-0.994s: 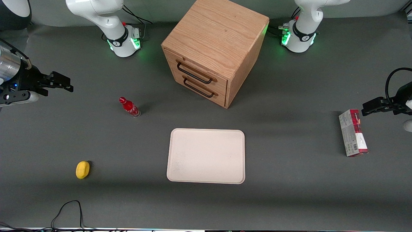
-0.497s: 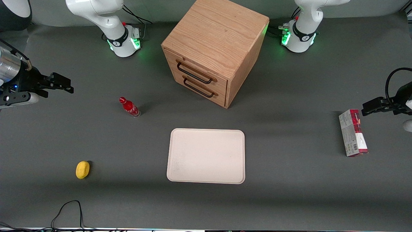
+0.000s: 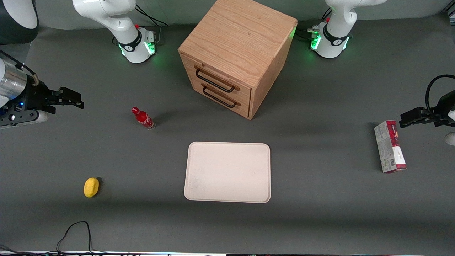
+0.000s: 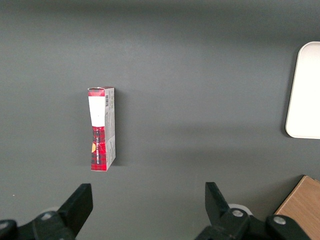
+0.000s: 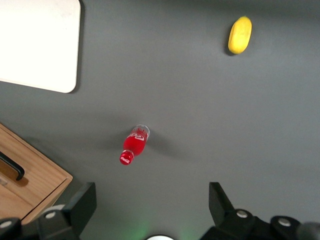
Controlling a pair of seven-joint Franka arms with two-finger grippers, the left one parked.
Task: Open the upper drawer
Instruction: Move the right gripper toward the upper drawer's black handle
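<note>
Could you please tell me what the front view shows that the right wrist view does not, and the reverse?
Only the front view shows the whole cabinet with its shut upper drawer, the red-and-grey box and the gripper raised toward the working arm's end of the table. Only the right wrist view shows that gripper's fingers spread open. Both share the red bottle, the yellow object and the tray.
</note>
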